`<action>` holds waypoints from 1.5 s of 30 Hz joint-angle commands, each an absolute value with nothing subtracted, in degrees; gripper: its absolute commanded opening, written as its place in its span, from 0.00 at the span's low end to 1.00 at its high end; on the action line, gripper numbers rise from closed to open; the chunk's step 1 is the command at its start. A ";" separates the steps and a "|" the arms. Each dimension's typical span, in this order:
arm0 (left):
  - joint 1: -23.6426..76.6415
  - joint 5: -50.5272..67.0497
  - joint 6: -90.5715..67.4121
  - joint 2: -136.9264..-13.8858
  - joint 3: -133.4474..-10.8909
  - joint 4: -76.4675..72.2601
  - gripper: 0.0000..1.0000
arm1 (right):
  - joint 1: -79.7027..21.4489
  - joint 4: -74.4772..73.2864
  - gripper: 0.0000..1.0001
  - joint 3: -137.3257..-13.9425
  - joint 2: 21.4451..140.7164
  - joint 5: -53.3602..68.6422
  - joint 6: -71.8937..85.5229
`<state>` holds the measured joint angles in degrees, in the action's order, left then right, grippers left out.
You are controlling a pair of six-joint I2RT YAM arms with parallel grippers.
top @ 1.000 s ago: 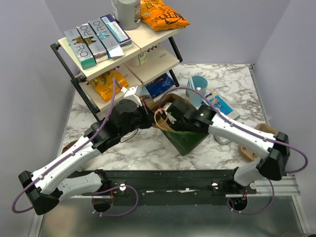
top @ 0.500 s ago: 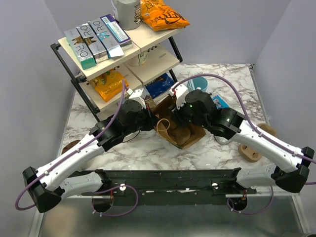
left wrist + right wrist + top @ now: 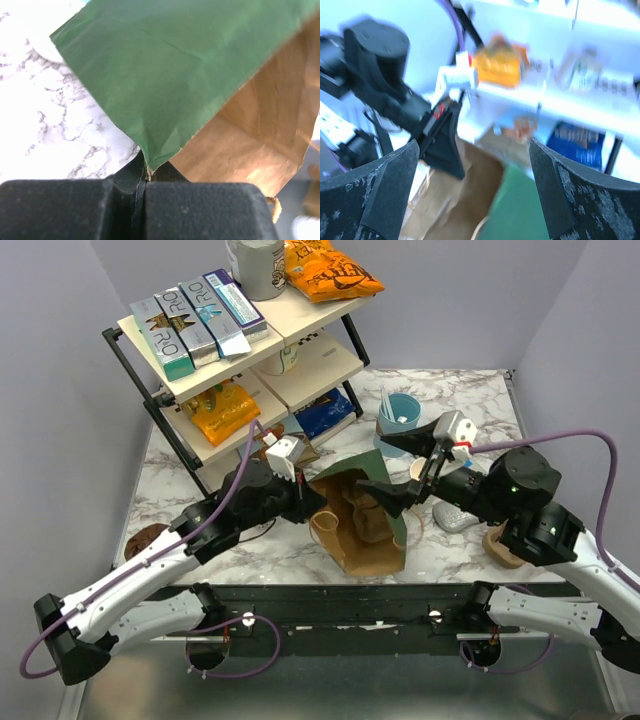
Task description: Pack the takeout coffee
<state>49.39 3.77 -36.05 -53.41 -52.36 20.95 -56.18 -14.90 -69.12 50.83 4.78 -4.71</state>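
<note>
Two robot arms meet over a paper bag (image 3: 350, 550), brown inside and green outside, held open-mouthed just toward 6 o'clock of centre over a white marble-patterned table (image 3: 470, 400). The left gripper (image 3: 310, 502), coming in from 8 o'clock, has its fingers pressed together on the bag's rim; its wrist view shows them pinching the corner where green paper meets brown. The right gripper (image 3: 398, 466) hangs above the bag's 3 o'clock side, fingers spread wide and holding nothing.

The cream-coloured paper coffee cup with a white lid cannot be picked out for certain. A rounded tan shape (image 3: 372, 523) lies inside the bag's mouth, too shaded to identify.

At 11 o'clock stands a black-framed rack with cream shelves (image 3: 300, 365). Its top shelf carries long teal, grey and blue boxes (image 3: 195, 315) with large pale letters that look like "RIO", though not sharply enough to be sure. Print on the orange snack bag (image 3: 330, 270) and the blue packet (image 3: 325, 412) is unreadable. A light blue cup holding white sticks (image 3: 403, 412) stands at 1 o'clock.
</note>
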 commanded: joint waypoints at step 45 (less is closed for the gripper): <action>49.75 0.88 -38.15 -70.31 -75.58 45.36 0.38 | -37.27 -36.21 1.00 -79.10 66.44 -14.68 13.37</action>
